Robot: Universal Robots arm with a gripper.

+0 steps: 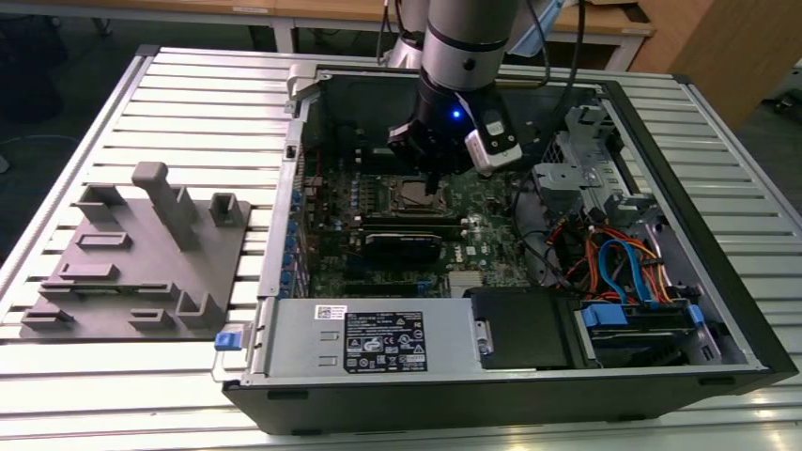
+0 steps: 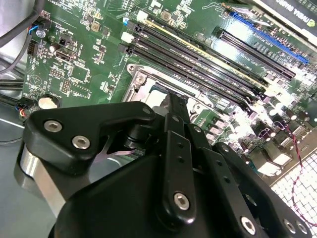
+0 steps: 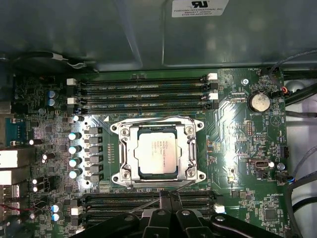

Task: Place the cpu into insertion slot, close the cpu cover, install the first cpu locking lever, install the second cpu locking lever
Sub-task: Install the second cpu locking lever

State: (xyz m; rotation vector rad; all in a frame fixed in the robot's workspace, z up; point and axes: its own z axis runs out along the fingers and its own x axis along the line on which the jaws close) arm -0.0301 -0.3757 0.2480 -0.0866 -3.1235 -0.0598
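This is a robot lab: an open computer case lies on a slatted metal workbench, beside a grey fixture plate.

Green motherboard with black card slots. Dull silver cpu within silvery cpu cover. Black end effector.

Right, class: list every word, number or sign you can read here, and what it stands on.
White label on the grey box, exterior view: too small to read.
White sticker on the case wall, first wrist view: not safely readable.
Marks on the cpu: too faint to read.
White lettering on the motherboard: too small to read.
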